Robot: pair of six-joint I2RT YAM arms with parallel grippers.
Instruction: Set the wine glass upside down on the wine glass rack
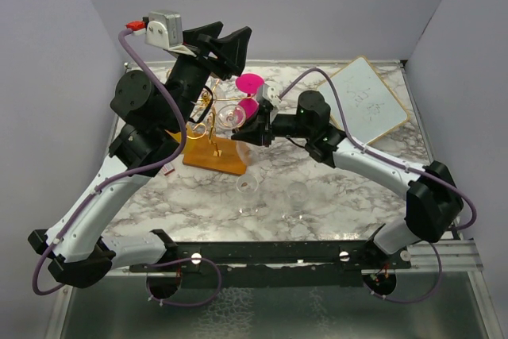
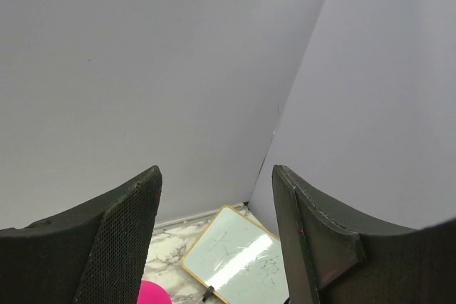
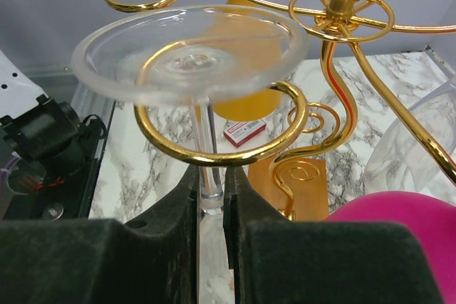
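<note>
Right gripper (image 3: 211, 197): closed narrowly on the stem of the inverted wine glass (image 3: 189, 55). The foot is held just above 1 curl of the wine glass rack (image 3: 342, 5), with the stem inside that curl. If the stem is released before the foot is seated, the glass may be dropped; a sideways pull may tip the rack. Left gripper (image 2: 215, 176): open, empty, raised. 2 spare glasses (image 1: 297, 194) and a whiteboard (image 1: 367, 101) lie apart; a pink object (image 1: 252, 83) crowds the withdrawal path.

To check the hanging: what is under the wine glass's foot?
A gold curl of the wine glass rack rings the stem; the right hand grips it lower. From the wrist, the bowl is hidden.
</note>
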